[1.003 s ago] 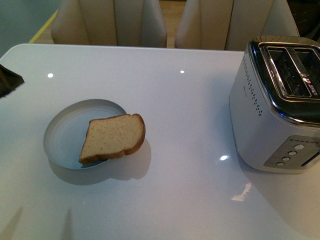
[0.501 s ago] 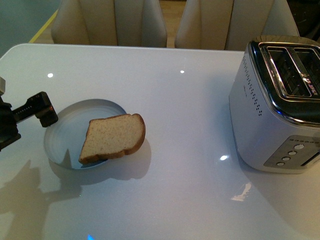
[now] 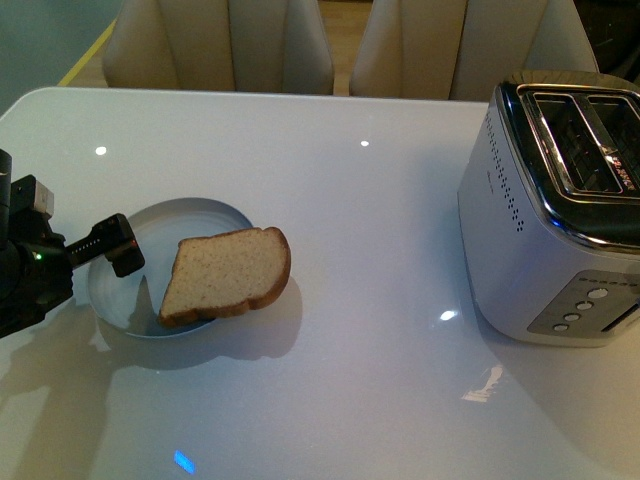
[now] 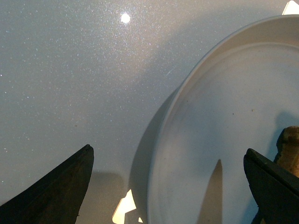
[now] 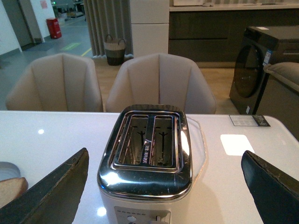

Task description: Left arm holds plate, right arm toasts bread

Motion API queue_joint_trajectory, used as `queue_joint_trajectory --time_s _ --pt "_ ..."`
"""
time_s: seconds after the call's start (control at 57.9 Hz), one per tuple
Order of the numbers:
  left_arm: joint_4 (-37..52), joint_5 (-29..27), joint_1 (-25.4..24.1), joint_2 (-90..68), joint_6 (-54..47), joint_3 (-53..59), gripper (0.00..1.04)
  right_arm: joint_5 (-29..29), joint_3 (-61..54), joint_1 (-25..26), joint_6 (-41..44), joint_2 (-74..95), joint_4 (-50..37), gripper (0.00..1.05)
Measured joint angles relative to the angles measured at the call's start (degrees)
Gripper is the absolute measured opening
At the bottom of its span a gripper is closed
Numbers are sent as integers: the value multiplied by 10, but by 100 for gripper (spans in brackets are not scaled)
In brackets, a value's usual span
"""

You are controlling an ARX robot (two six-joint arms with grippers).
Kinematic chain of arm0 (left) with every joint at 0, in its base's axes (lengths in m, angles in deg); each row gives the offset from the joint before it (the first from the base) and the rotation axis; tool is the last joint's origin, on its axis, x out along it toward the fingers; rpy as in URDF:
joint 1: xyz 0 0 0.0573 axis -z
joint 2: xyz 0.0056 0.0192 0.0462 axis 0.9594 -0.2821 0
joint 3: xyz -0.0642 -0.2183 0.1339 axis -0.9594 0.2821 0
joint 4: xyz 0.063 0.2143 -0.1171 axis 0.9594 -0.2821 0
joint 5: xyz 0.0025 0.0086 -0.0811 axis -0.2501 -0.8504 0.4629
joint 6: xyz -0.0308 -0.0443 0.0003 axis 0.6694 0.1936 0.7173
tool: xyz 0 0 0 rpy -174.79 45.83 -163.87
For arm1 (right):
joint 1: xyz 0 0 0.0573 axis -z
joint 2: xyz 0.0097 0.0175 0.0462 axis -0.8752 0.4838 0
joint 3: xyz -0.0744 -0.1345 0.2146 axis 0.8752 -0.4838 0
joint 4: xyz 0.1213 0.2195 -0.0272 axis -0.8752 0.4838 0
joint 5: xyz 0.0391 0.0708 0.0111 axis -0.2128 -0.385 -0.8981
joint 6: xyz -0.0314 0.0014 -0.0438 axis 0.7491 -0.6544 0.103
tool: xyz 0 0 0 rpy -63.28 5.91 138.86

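Left wrist view: the left arm's black blocky gripper [image 4: 167,153] has its jaws wide apart, and the left rim of the round, pale blue-grey plate [image 4: 219,107] lies between them on the glossy white table [image 4: 70,70]. The light-brown wholemeal bread slice [image 3: 228,272] rests on the plate's right side, overhanging it. The plate looks stiff and slippery, so pinch its bare rim. The bread looks soft, so take its crust lightly. The right gripper [image 5: 166,154], jaws apart, faces the silver toaster [image 5: 145,186].

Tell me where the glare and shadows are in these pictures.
Front view: small light glints on the glossy table, soft shadow under the bread. Left wrist view: one bright glint, a thin shadow on the plate. Right wrist view: glare on the toaster top.
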Motion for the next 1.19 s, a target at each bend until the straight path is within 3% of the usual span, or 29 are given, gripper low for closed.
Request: queue_joint_trajectory --time_s 0.069,0.225,0.57,1.193 --pt "3 0 2 -3 -4 -1 91 0 0 0 0 0 0 96" --pt "4 9 5 -7 -5 -1 57 0 0 0 0 0 0 96" --pt "8 36 -4 -1 16 21 5 0 0 0 0 0 0 96" --pt "10 99 -86 188 80 152 3 0 0 0 0 0 0 96"
